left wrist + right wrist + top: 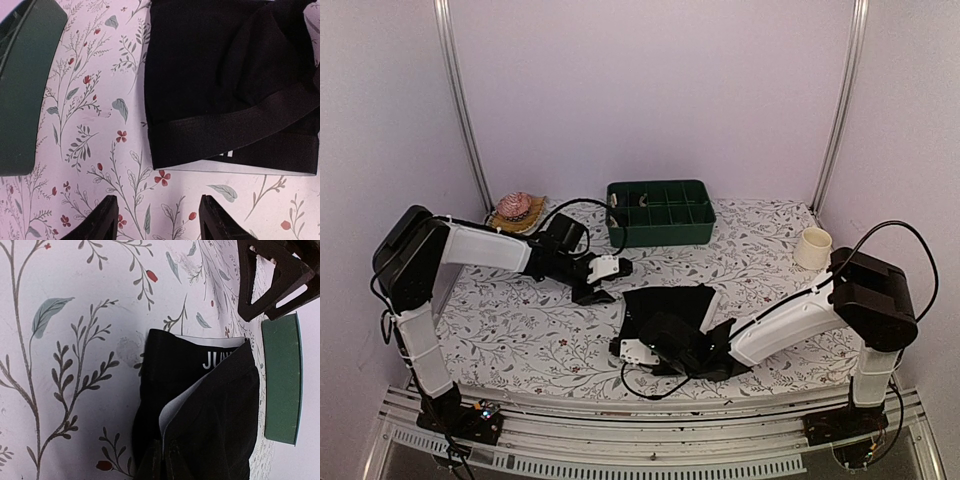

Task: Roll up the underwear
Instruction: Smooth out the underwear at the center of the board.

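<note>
The underwear [670, 300] lay as a black heap on the floral surface [520, 320], near the front middle, in front of the green compartment tray [660, 213] and apart from it. The right claw [161, 467] was clenched, its tips pinching a black edge at the heap's near side. In the right wrist view the fabric ran away from the tips; one black layer lay over a waistband [215, 357] with white lettering, and a pale inner face showed between the layers; which of the layers the pinched edge belonged to could not be told. The left claw [157, 220] was released, its fingers apart with only the flowered surface between them; it stood low at the heap's left side, near the fabric's edge but not touching it. In the left wrist view a broad elastic band crossed the black cloth at a slant, with small white marks just below it. A cream cup [813, 248] stood at the far right, by the right arm's elbow; a pinkish round thing [516, 205] sat on a woven mat [533, 222] at the far left.
</note>
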You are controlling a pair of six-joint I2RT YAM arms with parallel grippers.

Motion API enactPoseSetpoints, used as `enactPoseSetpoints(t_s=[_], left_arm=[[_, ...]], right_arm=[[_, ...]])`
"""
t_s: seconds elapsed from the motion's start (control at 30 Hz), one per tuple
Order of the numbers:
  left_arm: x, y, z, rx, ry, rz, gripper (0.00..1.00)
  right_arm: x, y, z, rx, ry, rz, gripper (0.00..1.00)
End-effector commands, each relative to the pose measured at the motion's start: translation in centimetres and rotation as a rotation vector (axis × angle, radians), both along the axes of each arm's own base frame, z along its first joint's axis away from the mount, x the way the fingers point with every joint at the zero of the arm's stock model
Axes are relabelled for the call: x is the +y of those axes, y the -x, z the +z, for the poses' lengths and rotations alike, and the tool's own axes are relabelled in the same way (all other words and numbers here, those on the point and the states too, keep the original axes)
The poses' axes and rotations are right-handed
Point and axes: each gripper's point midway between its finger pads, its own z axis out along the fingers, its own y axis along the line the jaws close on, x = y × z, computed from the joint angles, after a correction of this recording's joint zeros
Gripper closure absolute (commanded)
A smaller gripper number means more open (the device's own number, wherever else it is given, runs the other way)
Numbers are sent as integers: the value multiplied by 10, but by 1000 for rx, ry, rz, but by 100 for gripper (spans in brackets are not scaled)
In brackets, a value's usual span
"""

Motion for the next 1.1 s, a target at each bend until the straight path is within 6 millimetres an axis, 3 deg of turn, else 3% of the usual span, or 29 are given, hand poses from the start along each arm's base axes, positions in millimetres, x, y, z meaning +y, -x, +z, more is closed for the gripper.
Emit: enactPoseSetpoints(t_s=[0.0, 0.23, 0.33, 0.57, 0.83, 0.9, 1.0, 1.07], left_arm=[[2, -7, 12, -14, 40, 27, 42], [9, -28, 24, -32, 72, 135, 42], [10, -32, 26, -29, 80, 161, 42], [15, -45, 29, -20, 98, 238, 42], [17, -44, 29, -12, 100, 232, 41], [18, -44, 28, -10, 98, 231, 41], [18, -42, 28, -6, 97, 223, 40], [17, -40, 29, -1, 97, 212, 40]], right_arm=[[13, -11, 21, -8, -73, -11, 98], [13, -49, 81, -41, -257, -159, 98], [18, -53, 92, -37, -302, -178, 98], [37, -52, 70, 23, -265, -144, 98], [50, -24, 33, 159, -205, -30, 97], [54, -20, 29, 183, -198, -14, 88], [59, -17, 35, 203, -207, -6, 53], [57, -15, 44, 208, -225, -9, 41]])
